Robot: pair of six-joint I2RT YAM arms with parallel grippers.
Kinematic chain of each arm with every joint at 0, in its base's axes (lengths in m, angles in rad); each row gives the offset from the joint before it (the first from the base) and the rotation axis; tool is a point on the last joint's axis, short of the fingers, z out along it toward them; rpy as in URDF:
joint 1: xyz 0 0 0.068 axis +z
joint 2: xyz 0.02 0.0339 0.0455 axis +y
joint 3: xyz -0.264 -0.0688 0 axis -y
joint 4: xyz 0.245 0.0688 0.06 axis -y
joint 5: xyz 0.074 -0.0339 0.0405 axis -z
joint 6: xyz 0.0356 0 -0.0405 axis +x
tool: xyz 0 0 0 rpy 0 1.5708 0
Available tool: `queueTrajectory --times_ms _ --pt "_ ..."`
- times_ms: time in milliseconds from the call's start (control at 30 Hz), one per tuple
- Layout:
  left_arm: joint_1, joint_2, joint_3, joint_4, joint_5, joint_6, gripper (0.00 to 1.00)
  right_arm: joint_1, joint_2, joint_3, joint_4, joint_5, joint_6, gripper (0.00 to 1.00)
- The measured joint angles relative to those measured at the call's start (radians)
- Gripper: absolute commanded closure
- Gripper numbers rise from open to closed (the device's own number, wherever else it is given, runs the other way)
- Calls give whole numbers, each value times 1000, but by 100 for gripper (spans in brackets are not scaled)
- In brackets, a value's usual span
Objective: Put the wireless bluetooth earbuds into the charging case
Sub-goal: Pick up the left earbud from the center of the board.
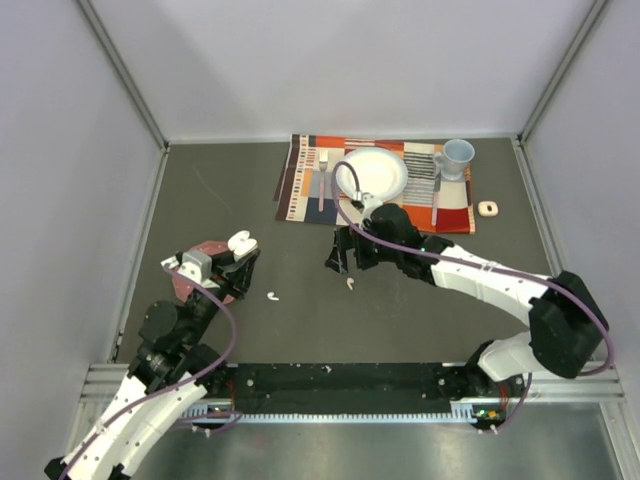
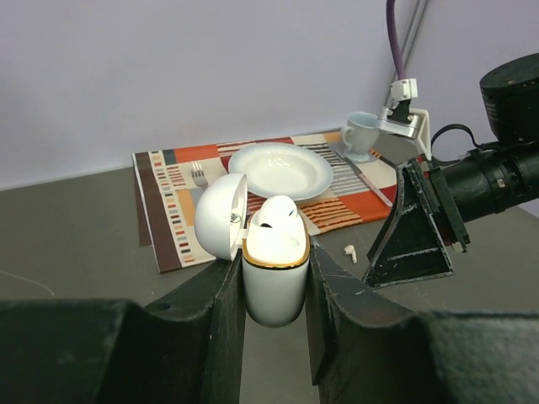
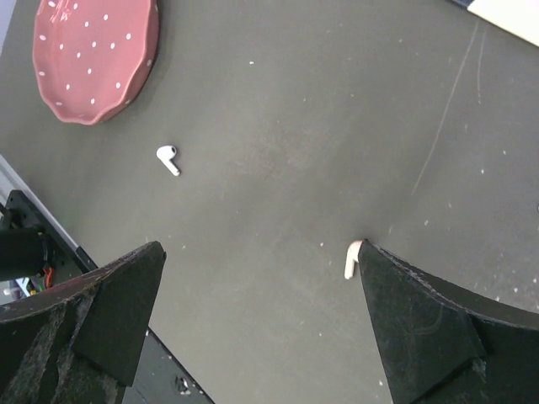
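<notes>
My left gripper [image 1: 238, 258] is shut on the white, gold-rimmed charging case [image 2: 274, 273] and holds it upright with its lid [image 2: 221, 216] open; no earbud sits in the case. My right gripper [image 3: 261, 261] is open, low over the table. One white earbud [image 3: 351, 259] lies just inside its right fingertip [image 3: 396, 295]; it also shows in the top view [image 1: 350, 283] and the left wrist view [image 2: 349, 251]. Another earbud [image 1: 272, 296] lies loose between the arms, also in the right wrist view [image 3: 168, 158].
A pink dotted dish [image 3: 94, 55] lies under the left gripper. At the back, a striped placemat [image 1: 300, 190] carries a white plate [image 1: 375, 173], fork [image 1: 322, 175], knife [image 1: 436, 185] and pale blue mug [image 1: 456, 158]. A small beige object [image 1: 487, 208] lies right of the mat.
</notes>
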Motion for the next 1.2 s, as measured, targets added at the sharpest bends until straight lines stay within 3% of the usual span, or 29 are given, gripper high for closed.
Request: queueTrajectory --times_ms 300,900,1067,1200 --pt "0 -26 75 -149 -87 3 100 25 184 182 -86 3 -31 1" --pt "19 54 115 -230 -253 2 100 195 262 183 123 28 -28 5" --pt "122 98 85 -179 -176 -24 100 211 270 177 155 59 -19 5" --pt "345 145 37 -140 9 -70 100 210 270 163 179 83 -5 5"
